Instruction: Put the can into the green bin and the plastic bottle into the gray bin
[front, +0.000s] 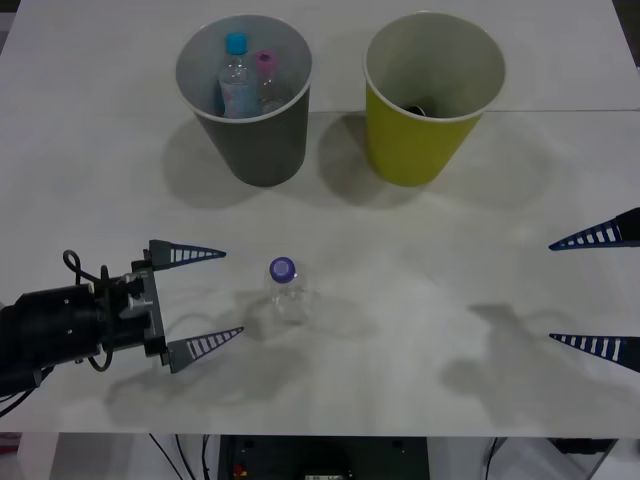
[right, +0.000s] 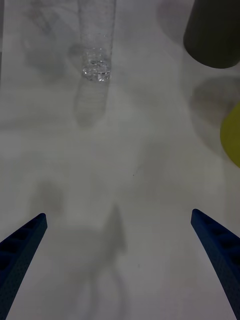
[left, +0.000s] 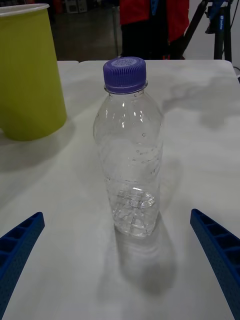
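Our left gripper (front: 218, 294), fingers spread wide and empty, faces the upright plastic bottle (front: 285, 290) on the table (front: 420, 330) near the gray bin (front: 250, 140), and we judge a fast approach could topple the light bottle.

The white table (front: 480, 330) carried three things. The gray bin (front: 246, 95) stood at the far side, left of the green bin (front: 430, 95), the two near but apart. The plastic bottle (front: 285, 290) stood upright toward the near edge, well apart from both bins.
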